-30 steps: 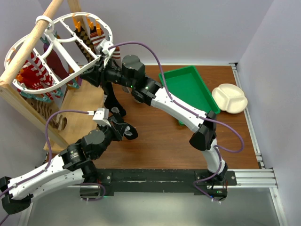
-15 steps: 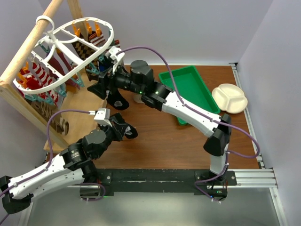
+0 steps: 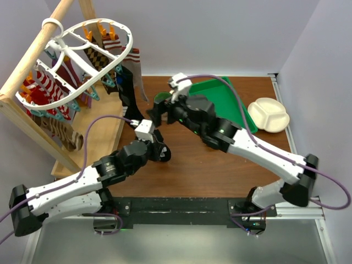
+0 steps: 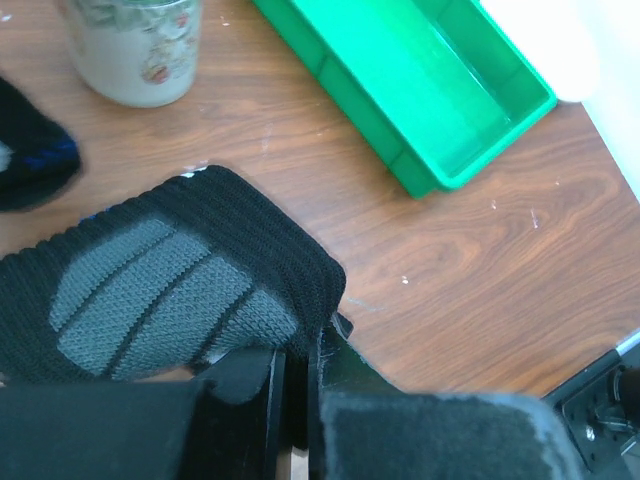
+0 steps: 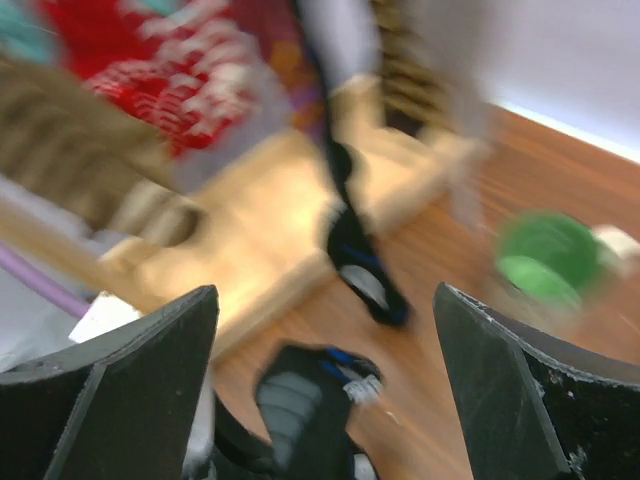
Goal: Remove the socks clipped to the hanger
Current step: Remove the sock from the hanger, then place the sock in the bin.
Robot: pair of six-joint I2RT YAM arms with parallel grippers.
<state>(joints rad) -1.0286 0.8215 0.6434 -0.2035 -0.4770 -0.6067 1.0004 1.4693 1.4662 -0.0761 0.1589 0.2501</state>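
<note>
The white oval hanger (image 3: pixel 127 50) hangs from the wooden pole at the upper left. Clipped to it are socks: red-and-white striped (image 3: pixel 45 88), checkered (image 3: pixel 99 57) and a long black one (image 3: pixel 128 94). That black sock also shows in the blurred right wrist view (image 5: pixel 352 250). My left gripper (image 3: pixel 161 152) is well above the table, shut on a black sock with grey patches (image 4: pixel 165 290); its jaws (image 4: pixel 298 355) pinch the sock's edge. My right gripper (image 3: pixel 157 113) is right of the hanger, fingers (image 5: pixel 160 350) spread wide open with nothing between them.
A green tray (image 3: pixel 214 87) lies at the back right, partly under the right arm, and a white divided plate (image 3: pixel 268 114) beyond it. A patterned jar (image 4: pixel 135 45) with a green lid (image 5: pixel 545 260) stands near the tray. The wooden frame's base (image 3: pixel 102 135) is at the left.
My right gripper has drawn back from the hanger toward the right and opened wide. The hanger has swung back. My left arm has moved right with the black sock still in its grip.
</note>
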